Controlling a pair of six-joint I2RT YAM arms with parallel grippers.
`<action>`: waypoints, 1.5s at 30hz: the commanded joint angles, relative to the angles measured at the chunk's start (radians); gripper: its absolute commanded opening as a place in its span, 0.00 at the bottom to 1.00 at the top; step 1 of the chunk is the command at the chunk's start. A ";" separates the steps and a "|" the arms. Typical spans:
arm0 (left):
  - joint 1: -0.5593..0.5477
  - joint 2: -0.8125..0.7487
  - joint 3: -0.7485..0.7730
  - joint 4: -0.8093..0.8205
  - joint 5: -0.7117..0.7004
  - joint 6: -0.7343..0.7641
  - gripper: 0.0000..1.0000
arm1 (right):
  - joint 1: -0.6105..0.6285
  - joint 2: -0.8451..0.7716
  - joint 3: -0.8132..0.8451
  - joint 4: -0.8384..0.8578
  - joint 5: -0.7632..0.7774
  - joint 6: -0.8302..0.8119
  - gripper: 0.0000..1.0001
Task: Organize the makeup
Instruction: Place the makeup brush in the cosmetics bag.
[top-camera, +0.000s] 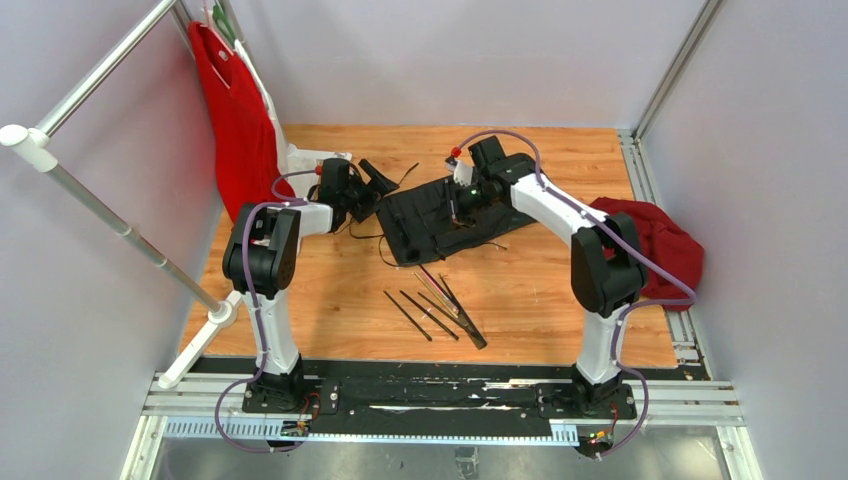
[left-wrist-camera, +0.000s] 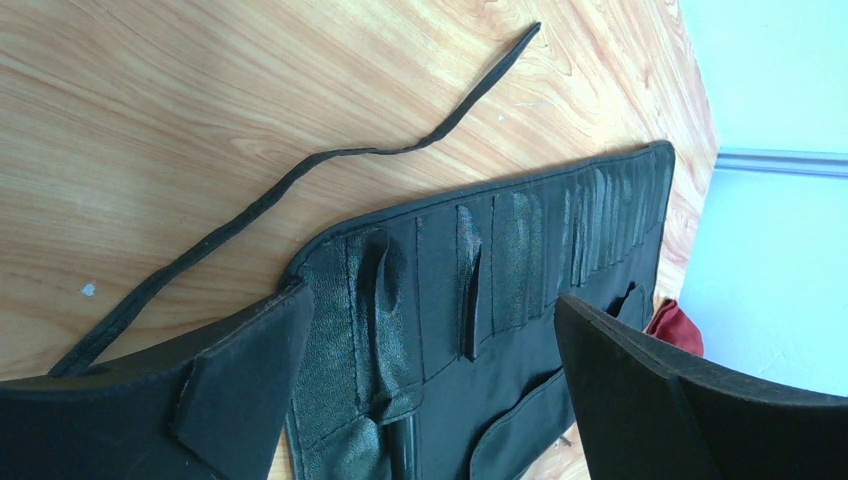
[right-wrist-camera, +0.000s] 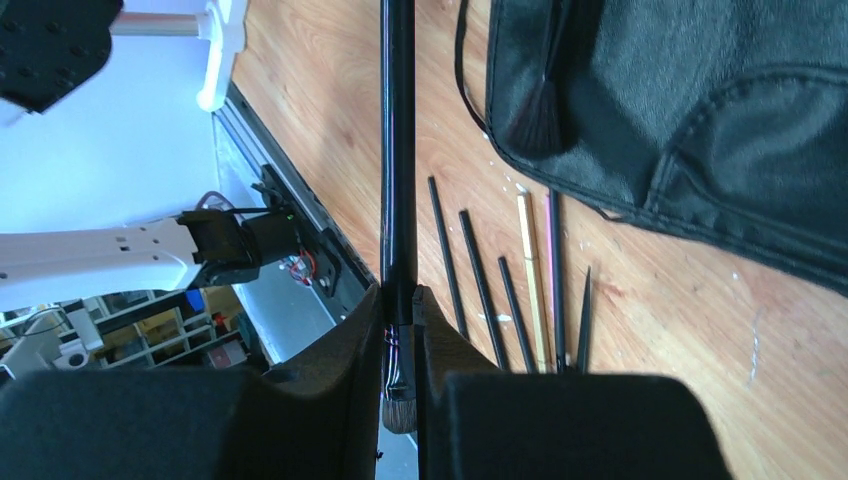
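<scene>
Several loose makeup brushes (top-camera: 435, 305), mostly black with one tan and one pink, lie side by side on the wooden table in front of the black slotted roll (top-camera: 440, 215). They also show in the right wrist view (right-wrist-camera: 480, 280). My right gripper (top-camera: 458, 200) hovers over the roll and is shut (right-wrist-camera: 400, 300) on a black brush (right-wrist-camera: 398, 150), bristle end between the fingers. A fan-bristled brush (right-wrist-camera: 535, 115) sits in the roll (right-wrist-camera: 680, 100). My left gripper (top-camera: 362, 190) is open and empty at the roll's left end (left-wrist-camera: 430, 300), with the roll's slots (left-wrist-camera: 480, 280) between its jaws.
A dark red cloth (top-camera: 650, 240) lies at the right by the right arm, and shows in the left wrist view (left-wrist-camera: 675, 325). A red garment (top-camera: 235, 120) hangs on a white rack at back left. The roll's cord (left-wrist-camera: 300, 180) trails over the wood.
</scene>
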 joint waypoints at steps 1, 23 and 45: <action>0.010 0.050 -0.029 -0.155 -0.014 0.017 0.98 | -0.020 0.057 0.069 0.028 -0.075 0.052 0.01; 0.010 0.038 -0.040 -0.150 -0.012 0.012 0.98 | -0.043 0.252 0.173 -0.035 0.040 0.040 0.01; 0.011 0.041 -0.036 -0.150 -0.016 0.013 0.98 | -0.054 0.336 0.211 -0.067 0.056 0.031 0.01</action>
